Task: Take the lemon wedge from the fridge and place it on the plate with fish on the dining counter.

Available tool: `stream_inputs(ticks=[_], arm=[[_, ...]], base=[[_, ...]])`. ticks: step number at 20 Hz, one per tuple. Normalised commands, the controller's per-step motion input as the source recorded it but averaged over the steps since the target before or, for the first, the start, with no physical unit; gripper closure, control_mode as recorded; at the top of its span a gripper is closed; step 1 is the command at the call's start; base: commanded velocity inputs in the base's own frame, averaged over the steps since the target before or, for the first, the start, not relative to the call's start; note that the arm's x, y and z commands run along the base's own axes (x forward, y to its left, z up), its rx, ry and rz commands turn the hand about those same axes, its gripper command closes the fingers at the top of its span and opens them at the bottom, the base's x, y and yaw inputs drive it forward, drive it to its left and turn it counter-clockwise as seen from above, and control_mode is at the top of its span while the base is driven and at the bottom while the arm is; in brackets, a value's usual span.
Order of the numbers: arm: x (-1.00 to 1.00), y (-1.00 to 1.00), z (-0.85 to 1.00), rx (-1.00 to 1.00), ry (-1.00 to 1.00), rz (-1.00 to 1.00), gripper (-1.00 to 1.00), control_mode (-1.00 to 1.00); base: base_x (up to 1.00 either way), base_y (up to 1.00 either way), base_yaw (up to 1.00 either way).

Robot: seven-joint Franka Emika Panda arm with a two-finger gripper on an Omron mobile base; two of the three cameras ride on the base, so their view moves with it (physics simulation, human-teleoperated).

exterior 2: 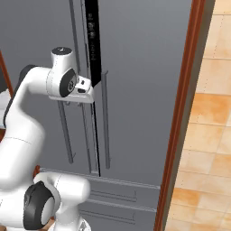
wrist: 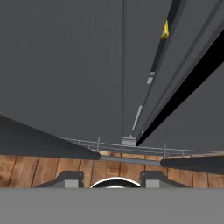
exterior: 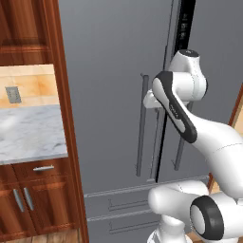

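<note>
Nearest the cameras: the white arm's base and elbow, rising in front of the fridge (exterior: 114, 85). The arm reaches up and forward, and the hand sits close against the seam between the two grey doors, beside the long vertical bar handles (exterior: 140, 124).

Tool (exterior 2: 85, 92): small against the door in the right base view, its jaws not resolved there. In the hand view the two finger tips (wrist: 65, 178) stand apart with nothing between them. Reading: partly open, holding nothing. Whether a finger touches a handle cannot be told.

Beyond the tool, in the hand view: the doors run away from the camera, with a dark gap between them, so one door appears to stand slightly ajar. Wooden floor (wrist: 52, 168) shows beyond the door edges.

Farthest, through that gap: a small yellow piece, judged to be the lemon wedge (wrist: 165, 30), inside the fridge, well apart from the finger tips. What it rests on is hidden.

To the left of the fridge, a marble bench (exterior: 28, 133) over brown cabinets (exterior: 33, 199).

Step in hand, as judged: opening the fridge; the wedge is not yet reachable. Next move calls for widening the door enough for the hand to pass, then approaching the wedge with care, since it is far smaller than the tool.
</note>
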Motion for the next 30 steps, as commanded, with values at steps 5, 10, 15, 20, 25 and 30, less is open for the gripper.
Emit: stream_inputs(ticks=[5,10,15,20,25,30], arm=[[-0.08,0.01,0.00,-0.01,-0.02,0.00,-1.00,-1.00],[0.00,0.00,0.00,0.00,0.00,0.00,-1.00,-1.00],[-0.15,0.00,0.00,0.00,0.00,0.00,-1.00,1.00],[0.00,0.00,0.00,0.00,0.00,0.00,-1.00,1.00],[0.00,0.00,0.00,0.00,0.00,0.00,-1.00,1.00],[0.00,0.00,0.00,0.00,-0.02,0.00,-1.00,-1.00]], base=[[0.00,0.00,0.00],[0.00,0.00,0.00],[-0.34,0.00,0.00],[-0.88,0.00,0.00],[-0.58,0.00,0.00],[-0.15,0.00,0.00]])
